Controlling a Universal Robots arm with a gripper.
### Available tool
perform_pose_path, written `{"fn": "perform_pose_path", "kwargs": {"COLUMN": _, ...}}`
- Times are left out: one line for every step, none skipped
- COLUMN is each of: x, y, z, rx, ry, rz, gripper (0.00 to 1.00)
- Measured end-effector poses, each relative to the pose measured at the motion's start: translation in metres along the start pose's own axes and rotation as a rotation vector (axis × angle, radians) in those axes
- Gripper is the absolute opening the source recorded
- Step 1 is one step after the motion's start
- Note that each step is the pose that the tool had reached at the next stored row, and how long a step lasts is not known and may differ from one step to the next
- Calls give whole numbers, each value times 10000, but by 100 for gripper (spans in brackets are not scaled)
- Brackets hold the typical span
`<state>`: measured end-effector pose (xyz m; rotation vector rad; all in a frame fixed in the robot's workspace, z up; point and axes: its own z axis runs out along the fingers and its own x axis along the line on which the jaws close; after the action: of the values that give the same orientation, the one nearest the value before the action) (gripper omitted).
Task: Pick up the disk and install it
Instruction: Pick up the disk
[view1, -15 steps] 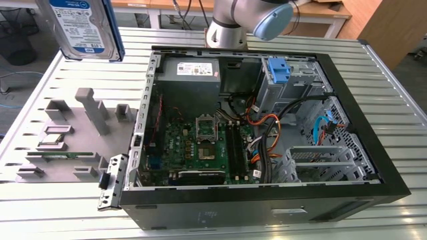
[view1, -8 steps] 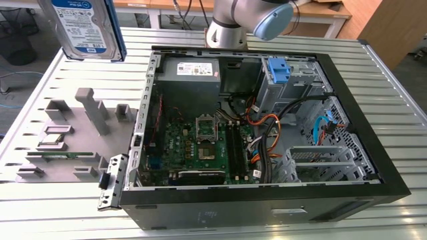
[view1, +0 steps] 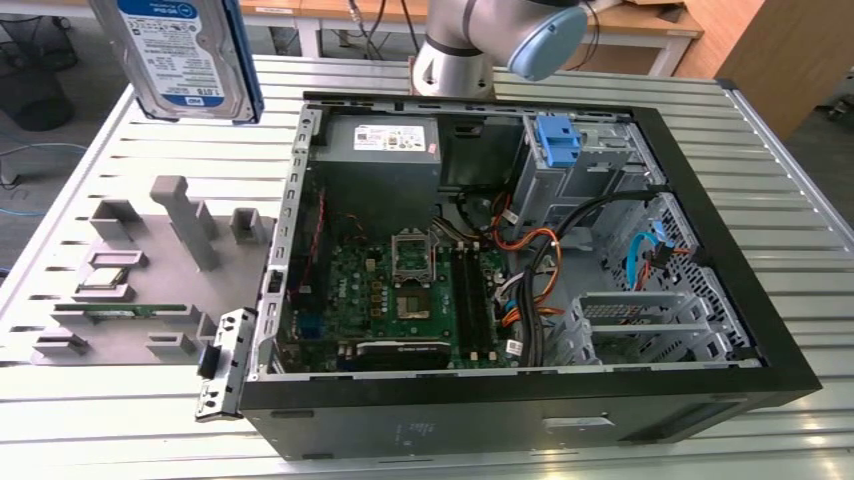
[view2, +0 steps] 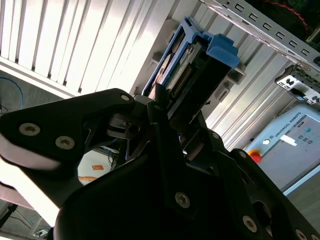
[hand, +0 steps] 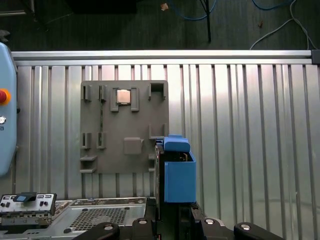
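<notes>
The disk (view1: 180, 55) hangs upright high over the table's far corner at the exterior view's left. It is a silver drive with a white-and-blue label, clipped in a blue carrier. In both wrist views my gripper (view2: 175, 107) is shut on it. Black fingers (view2: 162, 125) clamp the drive's upper end, and the blue carrier (view2: 215, 47) sticks out beyond them. In the first wrist view the disk (hand: 179, 172) is held on edge above the slatted table, beside the grey parts holder (hand: 125, 145).
An open computer case (view1: 694, 210) lies on the slatted metal table (view1: 787, 160), with a blue bracket (view1: 558, 140) on its drive cage. The grey holder (view1: 134, 290) carries a square chip (hand: 124, 96) and a memory stick (view1: 134, 312). A teach pendant (view2: 295, 145) lies nearby.
</notes>
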<state>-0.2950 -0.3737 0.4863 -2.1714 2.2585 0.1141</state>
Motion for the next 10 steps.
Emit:
{"fn": "perform_pose_path", "kwargs": {"x": 0, "y": -13, "z": 0, "rx": 0, "ry": 0, "rz": 0, "gripper": 35}}
{"fn": "perform_pose_path", "kwargs": {"x": -1, "y": -25, "z": -1, "rx": 1, "ry": -1, "rz": 0, "gripper": 35}}
{"fn": "perform_pose_path", "kwargs": {"x": -1, "y": -34, "z": -2, "rx": 0, "ry": 0, "rz": 0, "gripper": 35}}
{"fn": "perform_pose_path", "kwargs": {"x": -2, "y": -44, "z": -2, "rx": 0, "ry": 0, "rz": 0, "gripper": 35}}
{"fn": "perform_pose_path", "kwargs": {"x": -2, "y": -55, "z": -2, "rx": 0, "ry": -1, "rz": 0, "gripper": 35}}
{"fn": "perform_pose_path", "kwargs": {"x": -3, "y": -66, "z": -3, "rx": 0, "ry": -1, "rz": 0, "gripper": 35}}
{"fn": "perform_pose_path", "kwargs": {"x": -3, "y": -76, "z": -3, "rx": 1, "ry": 0, "rz": 0, "gripper": 35}}
{"fn": "perform_pose_path", "kwargs": {"x": -3, "y": -87, "z": -4, "rx": 1, "ry": -1, "rz": 0, "gripper": 35}}
{"fn": "perform_pose_path", "kwargs": {"x": -4, "y": -99, "z": -4, "rx": 1, "ry": -1, "rz": 0, "gripper": 35}}
{"fn": "perform_pose_path", "kwargs": {"x": -4, "y": -109, "z": -5, "rx": 0, "ry": 0, "rz": 1, "gripper": 35}}
